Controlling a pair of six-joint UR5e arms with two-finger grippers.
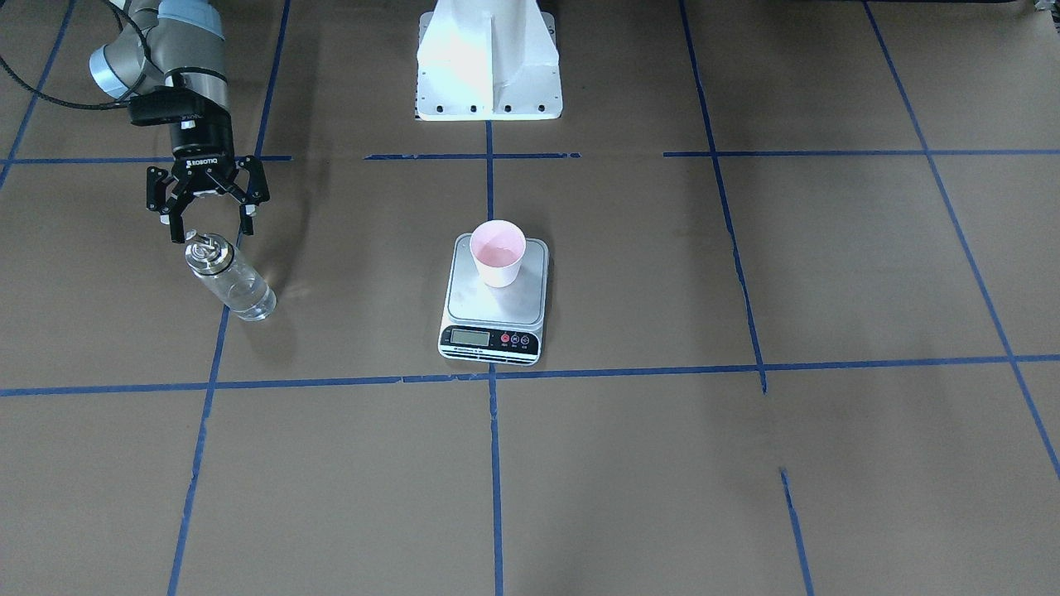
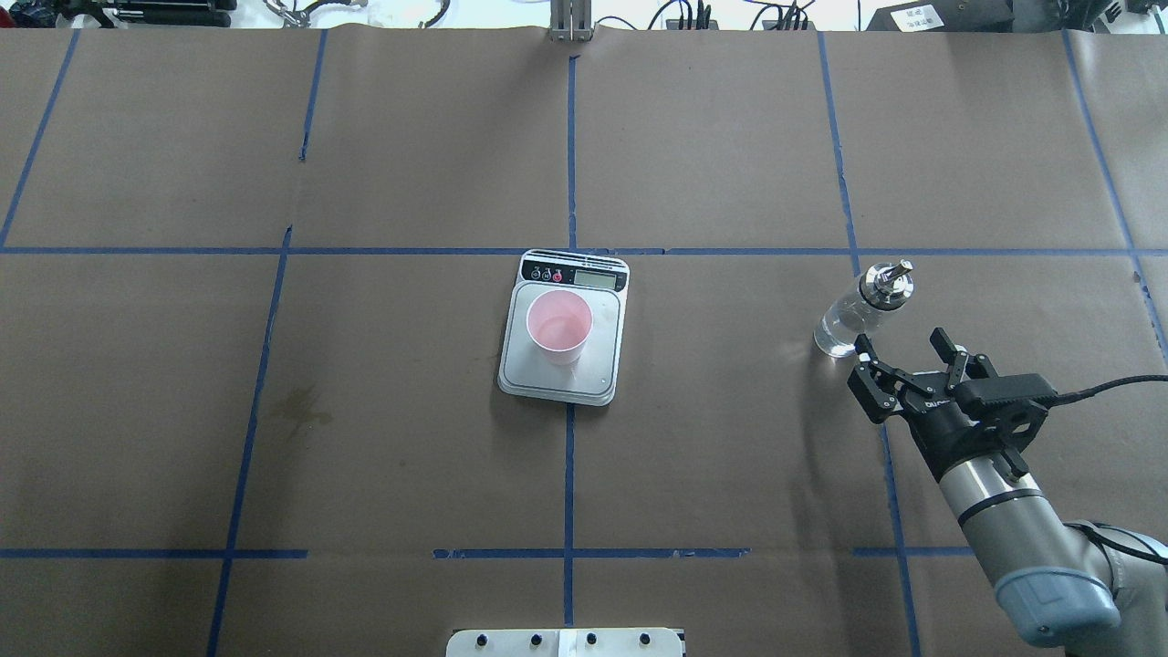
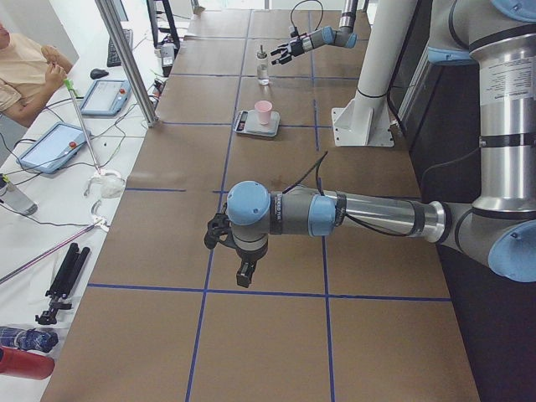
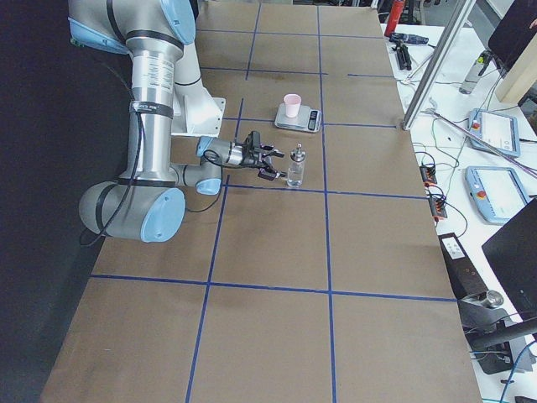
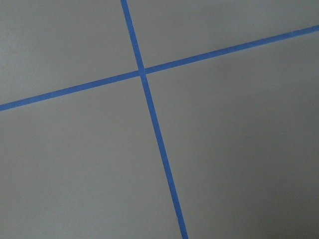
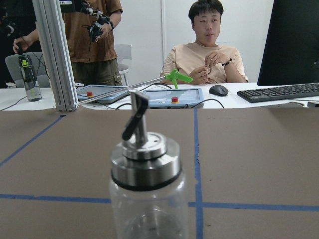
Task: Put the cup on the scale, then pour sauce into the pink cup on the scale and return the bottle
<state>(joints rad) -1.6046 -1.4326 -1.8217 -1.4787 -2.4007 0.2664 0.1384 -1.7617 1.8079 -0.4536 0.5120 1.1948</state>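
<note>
Brown paper desk [image 2: 730, 137], blue tape grid. One operator sits and another stands beyond the far edge.

- Scale [image 2: 547, 379] mid-desk; cup [image 2: 559, 327] upright on its platform, near the middle, apparently with a little clear liquid inside.
- Bottle [image 2: 853, 315] stands upright on the desk, well apart from the scale, on the robot's right.
- Right hand [image 2: 902, 345]: fingers spread, holding nothing, just behind the bottle at cap height.
- Left hand [image 3: 243, 268]: far off; open.

Risks, as I judge them:
- The bottle is tall, narrow and top-heavy with its metal pourer. A finger clipping the cap or spout would tip it and spill the remaining liquid.
- The light paper cup would slide or topple at any knock to the scale.
</note>
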